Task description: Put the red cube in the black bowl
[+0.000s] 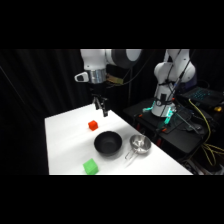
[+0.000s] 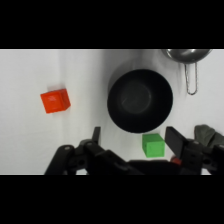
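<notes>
the red cube (image 1: 93,125) (image 2: 55,100) was seen lying on the bare white table (image 1: 65,145) (image 2: 30,135), outside any container and untouched. the black bowl (image 1: 108,143) (image 2: 140,100) stood near it, apart from it, and its dark inside was seen to be empty in both views. just beside the black bowl a shiny metal bowl (image 1: 140,144) (image 2: 186,54) with a wire handle was placed; nothing could be made out inside it in the side view, and in the wrist view only part of its rim and the handle were shown. a green cube (image 1: 90,166) (image 2: 153,145) was set on the table close to the black bowl's rim, on the side away from the metal bowl's corner.

the gripper (image 1: 101,107) (image 2: 132,137) was held above the table, clear of everything, with its two fingers spread wide and nothing between them. in the side view it was placed high above the black bowl.

only in the side view were the arm's white links, the arm's base (image 1: 162,107) with a teal light and the cables beside the table shown. only in the wrist view were the black bowl's full round opening and the spread fingers seen from above.
</notes>
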Robot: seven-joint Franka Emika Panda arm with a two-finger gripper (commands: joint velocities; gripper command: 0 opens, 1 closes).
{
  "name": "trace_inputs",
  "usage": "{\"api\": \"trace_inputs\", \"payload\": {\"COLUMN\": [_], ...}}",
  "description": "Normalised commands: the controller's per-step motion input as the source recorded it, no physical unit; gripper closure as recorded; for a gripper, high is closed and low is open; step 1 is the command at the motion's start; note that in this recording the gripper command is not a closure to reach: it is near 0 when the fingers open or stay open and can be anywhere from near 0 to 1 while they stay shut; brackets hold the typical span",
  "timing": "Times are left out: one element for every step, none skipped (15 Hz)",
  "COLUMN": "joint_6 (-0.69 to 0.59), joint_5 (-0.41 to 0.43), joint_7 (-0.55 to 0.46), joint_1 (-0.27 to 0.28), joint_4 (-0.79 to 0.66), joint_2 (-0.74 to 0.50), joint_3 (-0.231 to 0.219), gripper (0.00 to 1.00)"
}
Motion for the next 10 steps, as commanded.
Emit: {"api": "trace_inputs", "payload": {"joint_6": [-0.02,0.03,0.02,0.0,0.02,0.03,0.03,-0.03,-0.08,-0.11], "joint_5": [0.001,-0.011,0.013,0.062,0.083,0.102,0.087,0.097,0.093,0.115], "joint_7": [0.0,-0.03,-0.11,-0.24,-0.34,-0.37,-0.39,-0.49,-0.57,-0.63], "joint_1": [0.012,-0.004,-0.036,-0.073,-0.114,-0.134,-0.146,-0.161,-0.161,-0.16], "joint_4": [0.01,0.05,0.11,0.18,0.24,0.26,0.31,0.36,0.4,0.43], "joint_2": [0.0,0.04,0.07,0.08,0.08,0.07,0.09,0.12,0.15,0.19], "joint_3": [-0.011,-0.025,-0.048,-0.07,-0.096,-0.107,-0.113,-0.112,-0.1,-0.083], "gripper": [0.0,0.0,0.0,0.0,0.0,0.0,0.0,0.0,0.0,0.0]}}
